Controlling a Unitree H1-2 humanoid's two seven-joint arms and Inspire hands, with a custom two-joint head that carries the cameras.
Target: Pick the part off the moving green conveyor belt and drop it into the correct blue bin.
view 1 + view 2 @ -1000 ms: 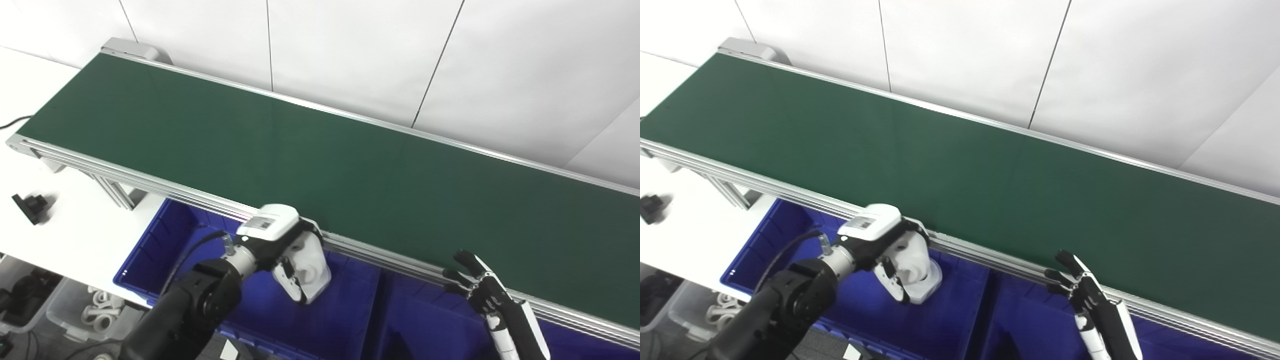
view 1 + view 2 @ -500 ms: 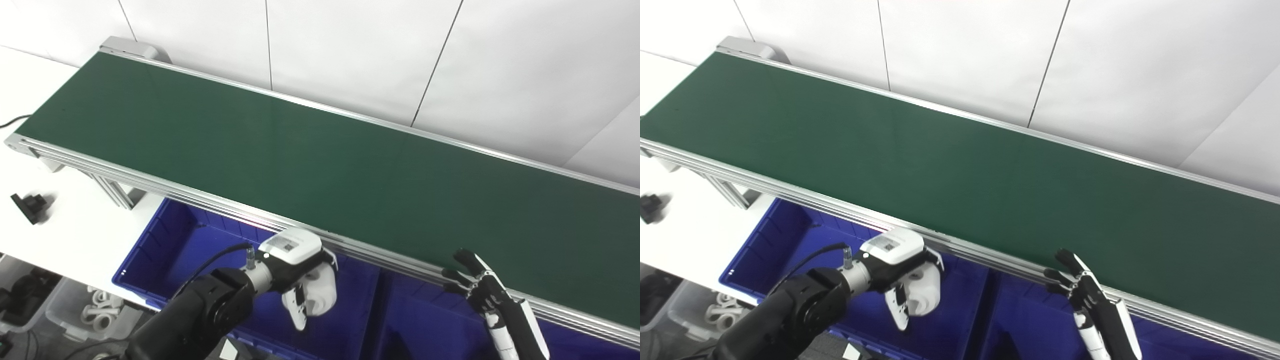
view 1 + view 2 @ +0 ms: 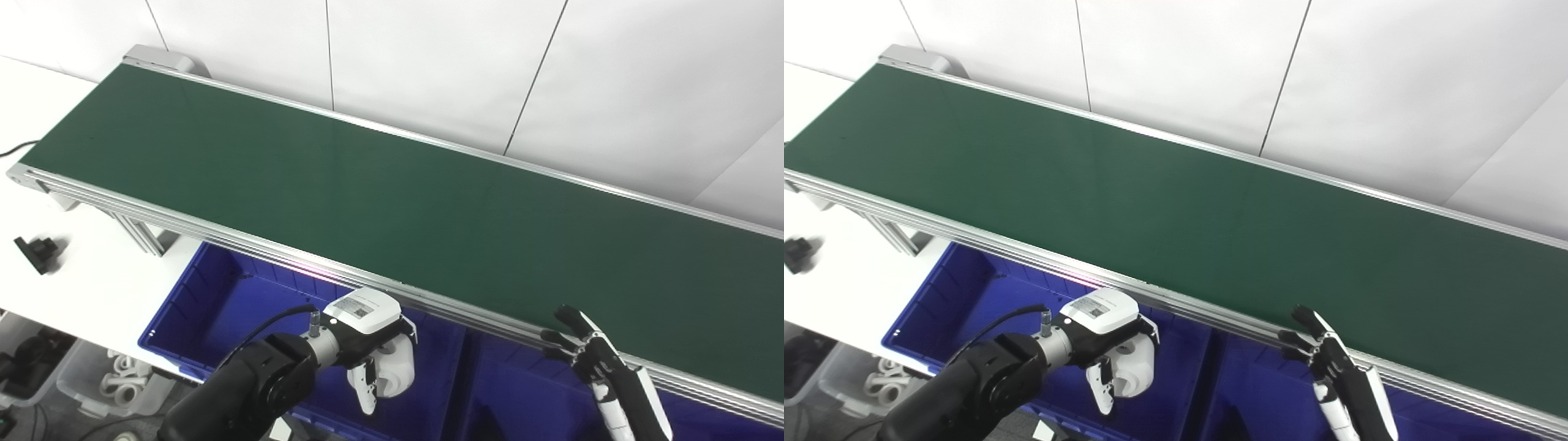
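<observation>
My left hand (image 3: 373, 343) hangs over the left blue bin (image 3: 202, 294) and is shut on a white part (image 3: 395, 370) with a round hole; the part also shows in the right eye view (image 3: 1133, 367). The green conveyor belt (image 3: 392, 202) runs from upper left to lower right and carries nothing. My right hand (image 3: 591, 355) is open with fingers spread, at the belt's near rail over the right blue bin (image 3: 514, 398). It holds nothing.
A small black part (image 3: 37, 252) lies on the white table at the left. A clear tub (image 3: 104, 383) with white parts stands at the lower left. The aluminium rail (image 3: 245, 245) of the belt overhangs the bins' far edges.
My left hand has come off the belt's edge, moving down and right over the left bin with the white part still in it. The right hand has not moved.
</observation>
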